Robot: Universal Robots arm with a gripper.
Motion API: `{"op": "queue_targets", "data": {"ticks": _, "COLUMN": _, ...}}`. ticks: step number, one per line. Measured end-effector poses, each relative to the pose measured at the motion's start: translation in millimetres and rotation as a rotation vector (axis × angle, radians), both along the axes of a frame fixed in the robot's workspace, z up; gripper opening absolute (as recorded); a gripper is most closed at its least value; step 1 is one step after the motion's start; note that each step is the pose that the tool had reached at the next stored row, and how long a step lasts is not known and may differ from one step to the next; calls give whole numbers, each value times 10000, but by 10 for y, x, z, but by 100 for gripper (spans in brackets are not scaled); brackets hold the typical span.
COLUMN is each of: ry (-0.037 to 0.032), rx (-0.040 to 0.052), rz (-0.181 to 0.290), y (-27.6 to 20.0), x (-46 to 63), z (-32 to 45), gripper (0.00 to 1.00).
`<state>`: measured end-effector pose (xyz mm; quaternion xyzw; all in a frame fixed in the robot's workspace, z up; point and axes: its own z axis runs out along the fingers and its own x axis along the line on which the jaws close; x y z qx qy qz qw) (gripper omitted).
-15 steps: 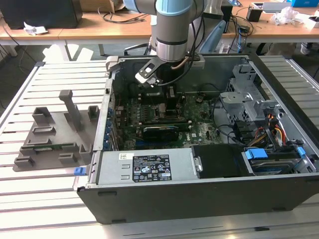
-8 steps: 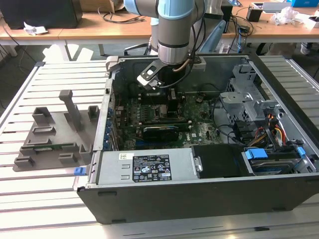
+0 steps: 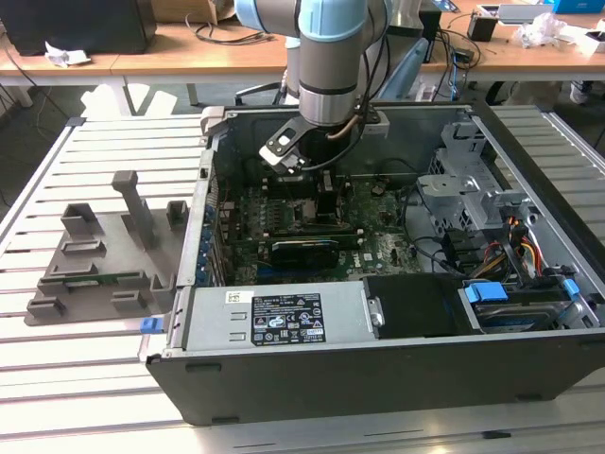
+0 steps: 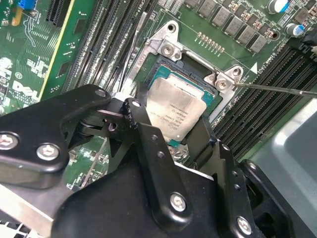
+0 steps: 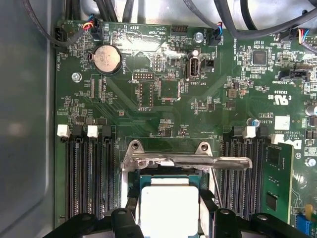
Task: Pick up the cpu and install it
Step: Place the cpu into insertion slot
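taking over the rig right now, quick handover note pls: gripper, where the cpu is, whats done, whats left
Gripper: down inside the open computer case, shut on the cpu, one finger on each of two opposite edges.
Cpu: at the motherboard's socket, inside its metal frame, silver plate up. I cannot tell whether it is fully seated.
Done: cpu picked up and brought to the socket.
Left: cpu not yet released, and the metal load plate is not closed over it.
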<state>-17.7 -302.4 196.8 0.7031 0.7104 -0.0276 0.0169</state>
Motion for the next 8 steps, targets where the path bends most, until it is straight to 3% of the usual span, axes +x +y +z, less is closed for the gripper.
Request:
{"op": "queue_targets", "data": {"ticks": 6, "ry": -1, "rx": 57, "rz": 2, "y": 1, "x": 1, "z": 0, "gripper": 62}}
{"op": "queue_targets", "data": {"ticks": 8, "ry": -1, "rx": -32, "rz": 3, "y": 7, "x": 2, "z": 4, "gripper": 62}}
